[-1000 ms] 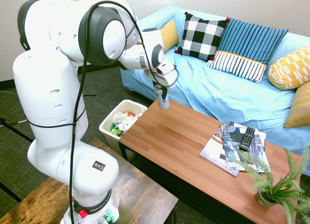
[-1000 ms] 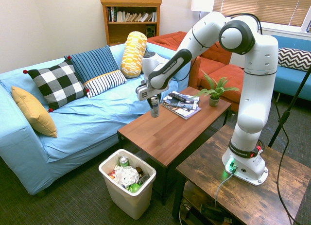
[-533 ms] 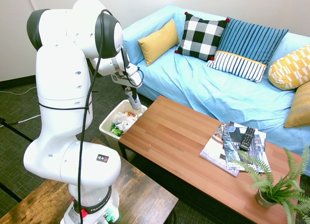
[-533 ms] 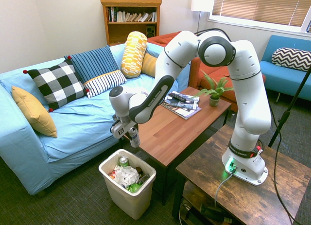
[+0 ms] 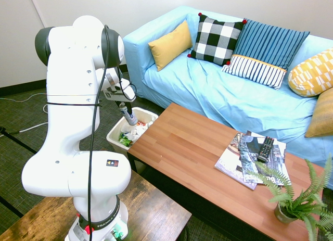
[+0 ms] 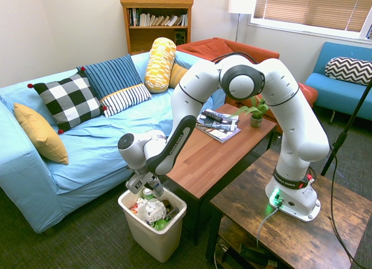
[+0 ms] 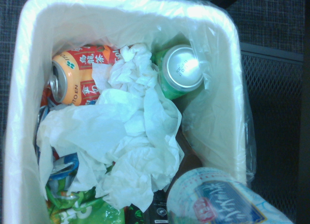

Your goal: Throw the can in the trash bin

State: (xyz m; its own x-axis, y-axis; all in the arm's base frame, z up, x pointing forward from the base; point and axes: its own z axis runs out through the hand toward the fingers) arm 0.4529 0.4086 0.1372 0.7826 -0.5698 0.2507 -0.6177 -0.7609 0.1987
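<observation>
Cream-white trash bin (image 6: 152,234) holds white paper (image 7: 135,141), an orange can (image 7: 80,79), a green can (image 7: 180,71).

The arm has swung off the wooden surface (image 5: 208,152) and dropped toward the floor; the end effector (image 6: 152,190), earlier above the surface's end, now hangs right over the trash bin (image 6: 174,215). The can (image 5: 129,116) has travelled with it, from over the surface to just above the bin's crumpled paper (image 7: 135,137).

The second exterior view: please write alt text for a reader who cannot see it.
A white robot arm's gripper holds a can just above a cream trash bin on the floor, between a blue sofa and a wooden table.
</observation>
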